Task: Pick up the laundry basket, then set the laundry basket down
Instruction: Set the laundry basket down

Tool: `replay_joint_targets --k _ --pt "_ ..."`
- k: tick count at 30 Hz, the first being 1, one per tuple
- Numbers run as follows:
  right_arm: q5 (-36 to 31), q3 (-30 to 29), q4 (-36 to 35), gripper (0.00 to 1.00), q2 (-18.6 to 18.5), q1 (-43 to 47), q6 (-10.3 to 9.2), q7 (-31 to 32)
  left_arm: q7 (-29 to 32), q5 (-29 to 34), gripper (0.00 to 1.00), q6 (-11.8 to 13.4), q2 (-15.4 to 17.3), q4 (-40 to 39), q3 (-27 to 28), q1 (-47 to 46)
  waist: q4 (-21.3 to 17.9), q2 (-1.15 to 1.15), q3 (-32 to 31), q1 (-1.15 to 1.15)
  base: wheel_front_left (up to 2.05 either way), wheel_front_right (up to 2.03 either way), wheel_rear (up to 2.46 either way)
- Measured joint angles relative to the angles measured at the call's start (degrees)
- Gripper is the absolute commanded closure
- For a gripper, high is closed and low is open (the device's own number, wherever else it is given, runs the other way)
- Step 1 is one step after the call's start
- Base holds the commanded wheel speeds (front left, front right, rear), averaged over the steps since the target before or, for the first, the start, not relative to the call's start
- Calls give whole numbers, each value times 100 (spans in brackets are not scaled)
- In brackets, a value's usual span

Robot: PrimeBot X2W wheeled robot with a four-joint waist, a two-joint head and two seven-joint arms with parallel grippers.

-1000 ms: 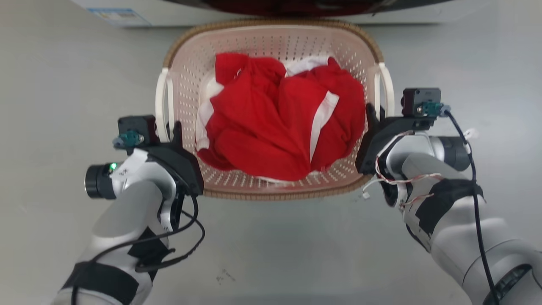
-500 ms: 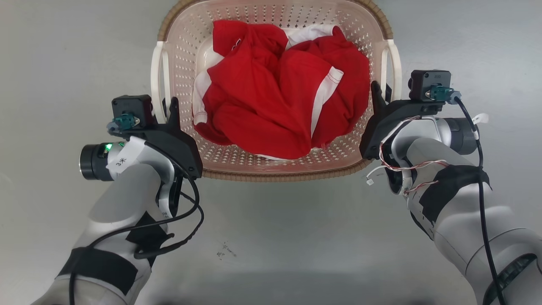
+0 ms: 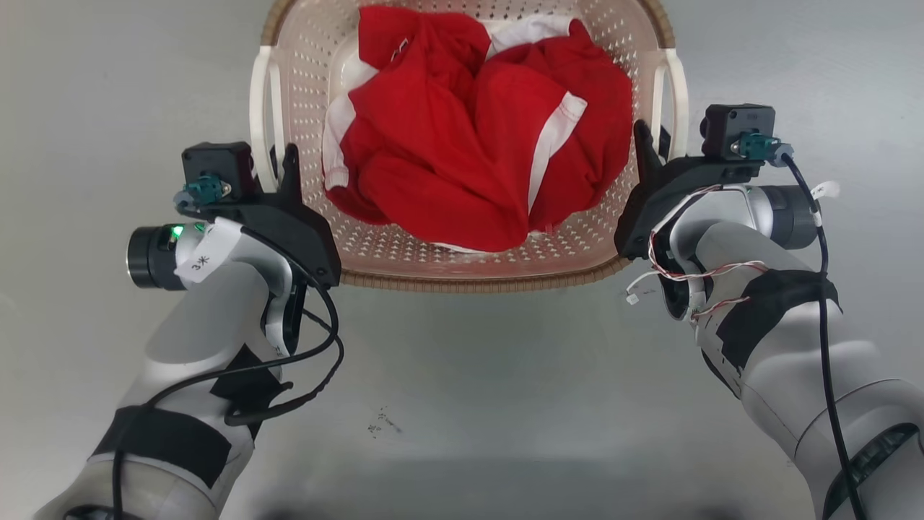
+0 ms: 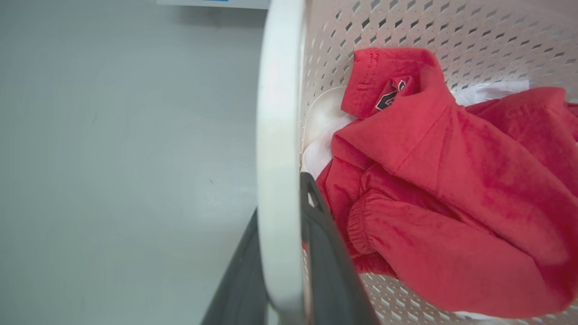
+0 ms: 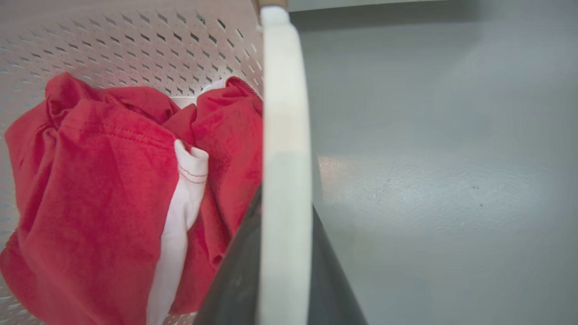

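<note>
The laundry basket (image 3: 433,254), pale pink and perforated with a brown woven-look rim, hangs between my two arms at the top centre of the head view. Red and white clothes (image 3: 469,144) fill it. My left gripper (image 3: 281,160) is shut on its white left handle (image 3: 261,108). In the left wrist view that handle (image 4: 277,135) runs between my dark fingers (image 4: 325,253). My right gripper (image 3: 650,144) is shut on the white right handle (image 3: 675,87), which in the right wrist view (image 5: 284,135) also lies between the fingers (image 5: 239,275). The basket's far rim is cut off by the frame top.
Bare grey floor (image 3: 462,375) stretches all round the basket, with a small dark scuff (image 3: 382,427) in front of me. A pale edge with a blue label (image 4: 212,2) sits at the far end of the floor in the left wrist view.
Both grippers and the basket have risen up the head view, and the basket looks larger. The white appliance at the top has slid out of view; the camera shifted too.
</note>
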Motion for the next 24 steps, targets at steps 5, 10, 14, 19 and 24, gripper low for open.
replay_joint_targets --k 5,10,14,19,24 --pt "0 -1 16 80 8 -5 1 -65 -52 40 100 -1 -1 42 -2 -29 -13 0 26 0 0 0 0" --pt "0 1 45 0 25 0 1 -80 -88 110 0 -1 -11 101 0 -33 -8 1 17 1 0 0 0" --pt "0 -1 58 0 24 8 0 -91 -91 131 0 -1 -11 149 4 -88 4 1 -21 1 0 0 0" --pt "1 -1 56 0 24 40 0 -133 -114 132 0 -1 0 215 16 -91 16 0 -137 1 0 0 0" --pt "2 -4 56 0 24 86 0 -166 -143 132 0 -1 2 259 46 -87 16 1 -295 1 0 0 0"
